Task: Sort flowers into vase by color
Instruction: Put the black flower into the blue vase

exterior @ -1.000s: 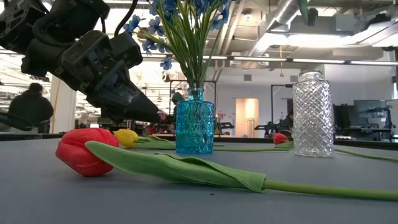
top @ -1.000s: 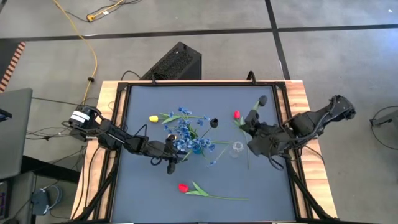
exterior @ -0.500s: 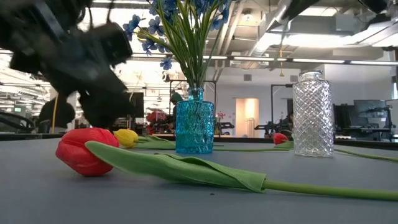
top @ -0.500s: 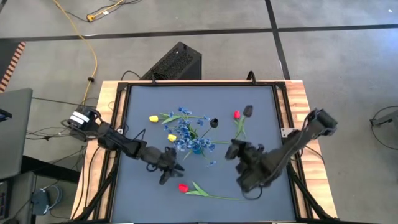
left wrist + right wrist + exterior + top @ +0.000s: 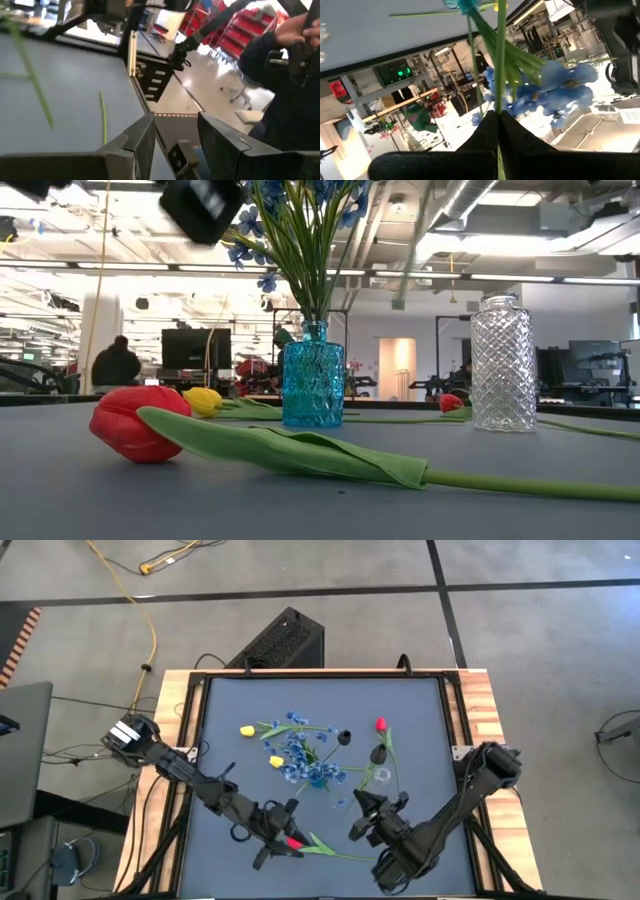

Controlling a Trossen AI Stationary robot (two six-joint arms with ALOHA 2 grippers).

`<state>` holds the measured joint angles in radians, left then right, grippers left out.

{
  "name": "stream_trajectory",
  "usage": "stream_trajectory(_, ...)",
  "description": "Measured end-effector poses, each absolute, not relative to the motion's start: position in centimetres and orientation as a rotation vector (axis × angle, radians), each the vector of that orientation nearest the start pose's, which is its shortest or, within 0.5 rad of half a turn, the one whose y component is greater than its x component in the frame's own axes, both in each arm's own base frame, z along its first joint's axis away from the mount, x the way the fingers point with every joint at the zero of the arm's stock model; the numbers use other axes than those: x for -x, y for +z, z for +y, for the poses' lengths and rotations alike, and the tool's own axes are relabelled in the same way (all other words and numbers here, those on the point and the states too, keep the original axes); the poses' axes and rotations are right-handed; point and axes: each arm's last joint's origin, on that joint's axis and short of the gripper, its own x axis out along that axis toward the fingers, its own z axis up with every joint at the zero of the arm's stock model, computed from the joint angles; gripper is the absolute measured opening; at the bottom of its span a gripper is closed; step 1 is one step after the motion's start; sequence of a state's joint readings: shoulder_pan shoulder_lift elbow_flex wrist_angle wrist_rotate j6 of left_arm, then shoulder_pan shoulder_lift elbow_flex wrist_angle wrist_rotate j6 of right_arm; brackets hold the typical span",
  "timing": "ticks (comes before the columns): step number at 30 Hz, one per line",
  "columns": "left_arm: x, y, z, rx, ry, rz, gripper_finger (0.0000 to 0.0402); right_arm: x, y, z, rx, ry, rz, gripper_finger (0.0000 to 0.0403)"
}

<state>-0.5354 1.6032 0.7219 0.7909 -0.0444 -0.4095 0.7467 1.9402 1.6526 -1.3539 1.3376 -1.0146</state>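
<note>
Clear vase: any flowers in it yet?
No. In the low view the clear vase stands empty; only the blue vase holds blue sprays.

A turquoise cut-glass vase [image 5: 312, 385] with a diamond pattern holds tiny blue blossoms on green stems [image 5: 290, 225]; at its 3 o'clock stands a clear glass bottle [image 5: 502, 365] with a diamond-quilted pattern. A red tulip with green leaf and stem [image 5: 130, 423] lies on the dark grey table mat [image 5: 90, 500], a yellow tulip [image 5: 203, 401] behind it.

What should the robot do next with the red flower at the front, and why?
Probably leave the near red tulip flat on the table for now: the open left tool looks set to take the black tulip's stem from the right tool. The right tool holds the black tulip by its stem.
</note>
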Motion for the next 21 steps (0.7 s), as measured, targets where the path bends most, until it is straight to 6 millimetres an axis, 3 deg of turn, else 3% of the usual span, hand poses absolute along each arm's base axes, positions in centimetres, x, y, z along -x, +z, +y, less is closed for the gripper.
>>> stream_trajectory(8, -30.1, 23.2, -17.1, 0.223, -0.274, 0.226, 0.0137, -29.1, 28.3, 24.2, 2.333, 0.016, 1.066, 0.0025)
stream_trajectory(21, -31.5, 24.2, -15.1, 0.367, -0.162, 0.175, 0.0137, -31.1, 29.1, 26.2, 2.262, 0.098, 0.908, 0.0025)
